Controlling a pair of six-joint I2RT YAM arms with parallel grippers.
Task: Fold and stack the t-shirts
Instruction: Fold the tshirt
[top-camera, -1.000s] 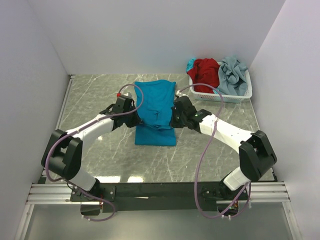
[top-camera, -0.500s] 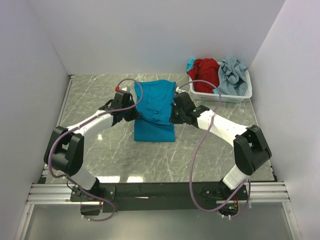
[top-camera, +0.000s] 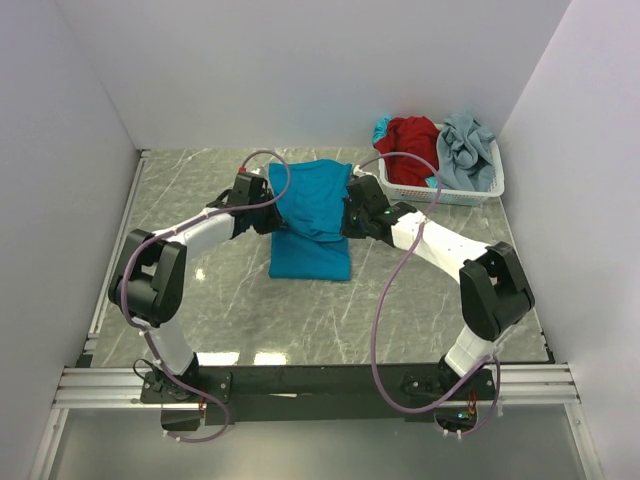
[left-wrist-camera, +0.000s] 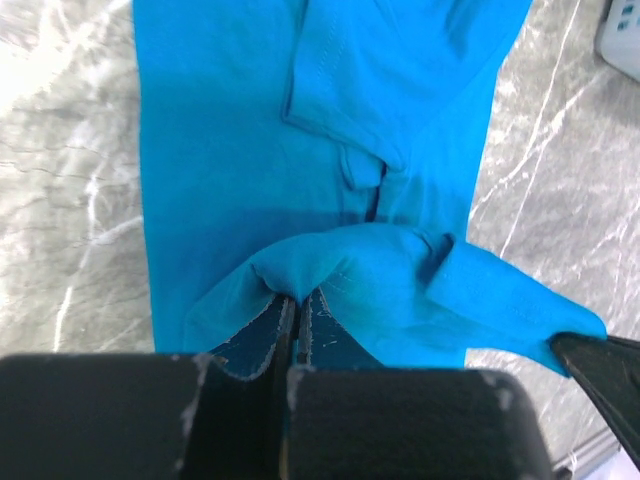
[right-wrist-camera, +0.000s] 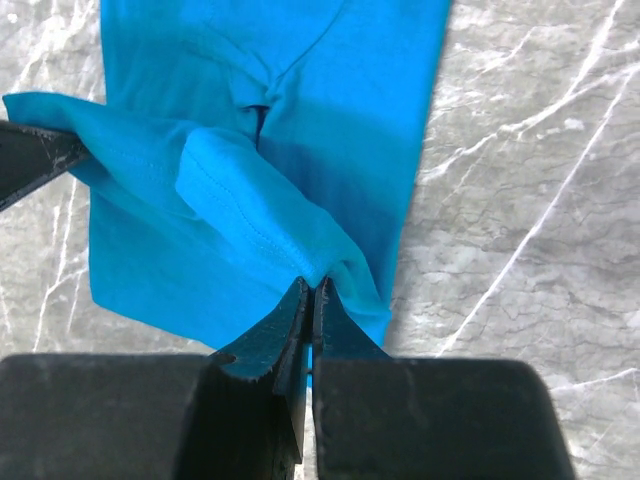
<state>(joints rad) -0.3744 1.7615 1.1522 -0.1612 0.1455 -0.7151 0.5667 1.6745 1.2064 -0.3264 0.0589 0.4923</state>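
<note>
Both arms have carried the lifted hem farther toward the collar end of the teal-blue t-shirt (top-camera: 312, 190), which lies lengthwise on the counter (top-camera: 200, 290). The left fingers (left-wrist-camera: 255, 345) and the right fingers (right-wrist-camera: 272, 338) are each pinched tight on a hem corner. To fold well, they should probably travel level, keeping the edge taut, and lay it square before releasing.

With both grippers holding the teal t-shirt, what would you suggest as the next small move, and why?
Probably carry the pinched edge a little way forward across the shirt, both arms together, then lower it. The left gripper and right gripper are each shut on a lifted edge of the teal t-shirt, which sags between them above its flat part, so the fold is not laid yet.
</note>
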